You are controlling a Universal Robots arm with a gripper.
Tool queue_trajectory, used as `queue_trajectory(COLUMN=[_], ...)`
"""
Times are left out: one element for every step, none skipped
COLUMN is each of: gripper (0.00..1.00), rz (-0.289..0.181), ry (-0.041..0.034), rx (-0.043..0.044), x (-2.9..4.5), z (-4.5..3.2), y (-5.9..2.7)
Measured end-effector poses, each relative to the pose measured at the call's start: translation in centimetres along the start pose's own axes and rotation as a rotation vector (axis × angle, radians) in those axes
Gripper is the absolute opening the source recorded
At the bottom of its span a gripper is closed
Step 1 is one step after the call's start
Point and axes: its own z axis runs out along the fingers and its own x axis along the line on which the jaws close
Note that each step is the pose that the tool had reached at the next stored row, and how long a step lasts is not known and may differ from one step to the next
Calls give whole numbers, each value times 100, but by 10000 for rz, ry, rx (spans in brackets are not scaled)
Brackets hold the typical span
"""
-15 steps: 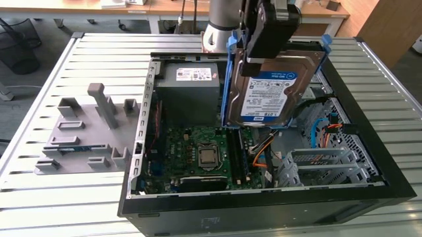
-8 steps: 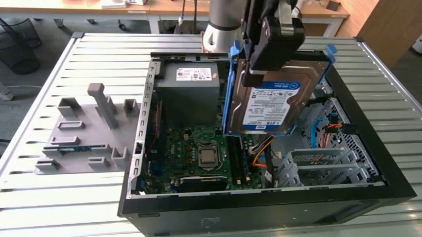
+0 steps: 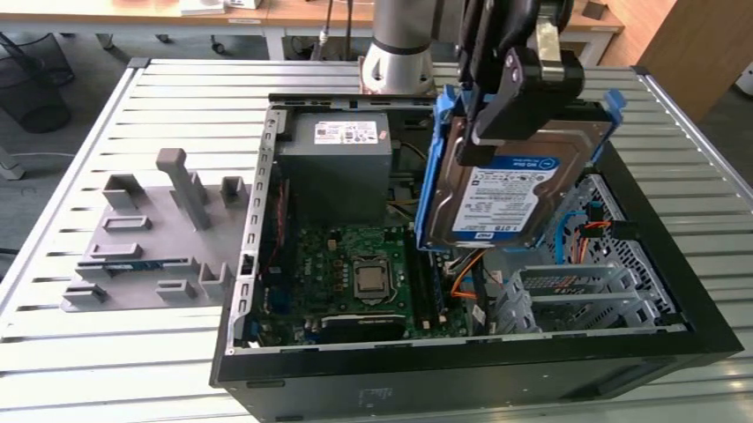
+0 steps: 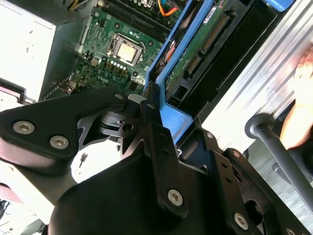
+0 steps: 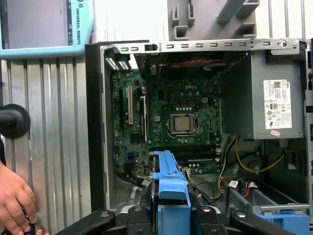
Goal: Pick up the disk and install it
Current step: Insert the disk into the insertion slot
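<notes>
1. Firmly, the gripper (image 3: pixel 485 141) clamps the disk (image 3: pixel 518 194) by its blue frame, above the case (image 3: pixel 471 370), at two o'clock of the motherboard (image 3: pixel 341 256).
2. The first wrist view adds a hand (image 5: pixel 14 200).

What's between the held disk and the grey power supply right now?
In the exterior view, a narrow dark gap with loose cables separates the disk from the power supply; the first wrist view shows yellow and black wires there too.

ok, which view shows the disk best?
Exterior view: the disk shows its labelled face and blue frame, held by the gripper over the open case. Second wrist view: its circuit-board side. First wrist view: the frame's end.
</notes>
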Motion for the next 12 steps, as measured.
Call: queue_trajectory(gripper=[36,36,36,36,36,36,36,36,36,36,36,36], rz=[-1,-1,0,-1,-1,0,0,0,0,0,0,0], ry=[4,6,9,9,8,6,5,7,6,7,8,8], rx=[0,0,0,2,3,5,7,8,9,9,9,9], x=[2,6,14,27,50,74,97,114,126,135,140,143], z=[6,13,18,26,35,43,50,56,63,69,75,81], y=[-26,-43,-55,-61,-66,-70,-74,-79,-87,-99,-114,-134])
